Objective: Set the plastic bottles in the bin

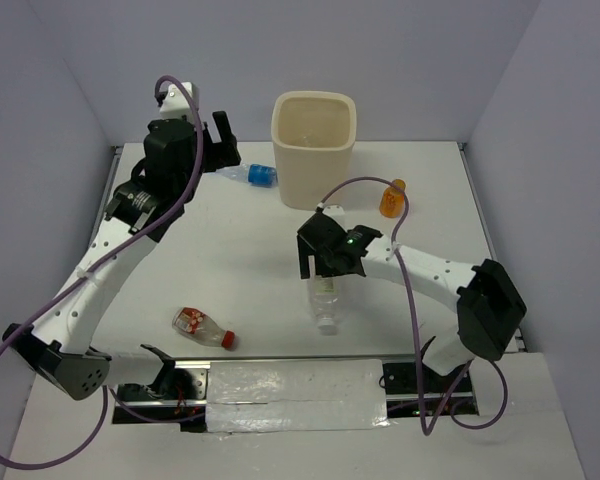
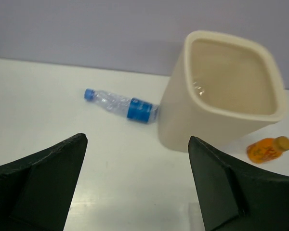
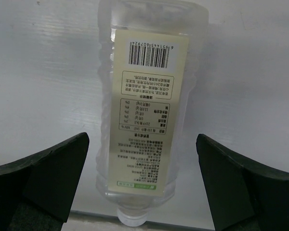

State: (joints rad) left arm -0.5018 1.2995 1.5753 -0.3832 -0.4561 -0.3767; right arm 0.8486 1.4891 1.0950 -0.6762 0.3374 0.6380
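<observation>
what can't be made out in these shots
Clear plastic bottle with white label: base end hidden under the right end effector, top view.
Small orange plastic bottle: label blurred, left wrist view.
Red-capped plastic bottle: label too small, top view.

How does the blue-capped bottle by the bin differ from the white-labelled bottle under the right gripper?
The blue-capped bottle has a blue label band; the white-labelled bottle has a pale printed label with a barcode. The blue-capped bottle lies beside the bin, ungripped; the white-labelled bottle lies between the open fingers of the right gripper. Both are clear, on their sides, outside the bin.
</observation>
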